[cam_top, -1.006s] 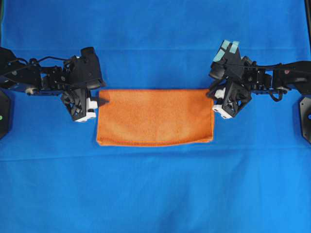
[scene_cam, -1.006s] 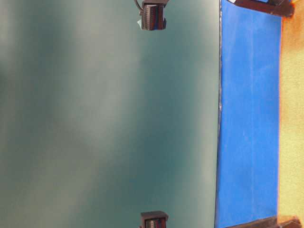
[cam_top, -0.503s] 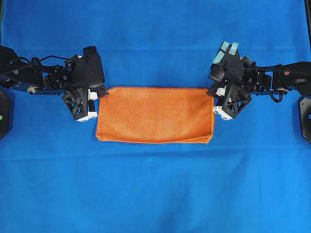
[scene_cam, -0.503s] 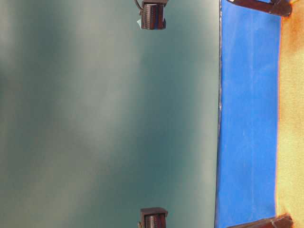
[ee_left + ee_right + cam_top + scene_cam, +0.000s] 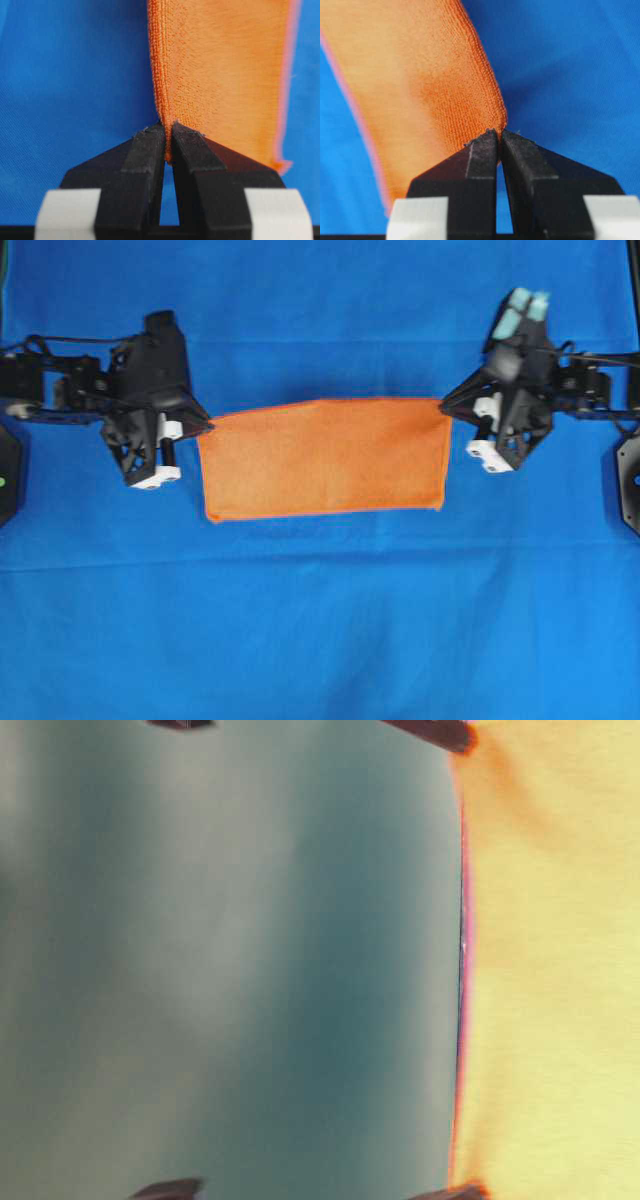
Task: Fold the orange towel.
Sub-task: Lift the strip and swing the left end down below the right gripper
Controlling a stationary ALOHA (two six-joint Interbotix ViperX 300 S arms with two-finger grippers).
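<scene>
Up close in the wrist views, both grippers have their fingers pinched on the folded edge of the orange towel (image 5: 322,458): the left gripper (image 5: 168,131) at one top corner, the right gripper (image 5: 498,134) at the other. So I'd say this is the lift for a second fold, towel already halved. Next move probably needs both arms carrying that far edge together toward the near hem, keeping it taut so it doesn't sag.

Overhead you get the layout instead: the towel stretched between the arms, over the blue cloth (image 5: 320,640) covering the table. The table-level view is mostly blur, with a wall of orange towel on one side, which hints it's held up above the table.
</scene>
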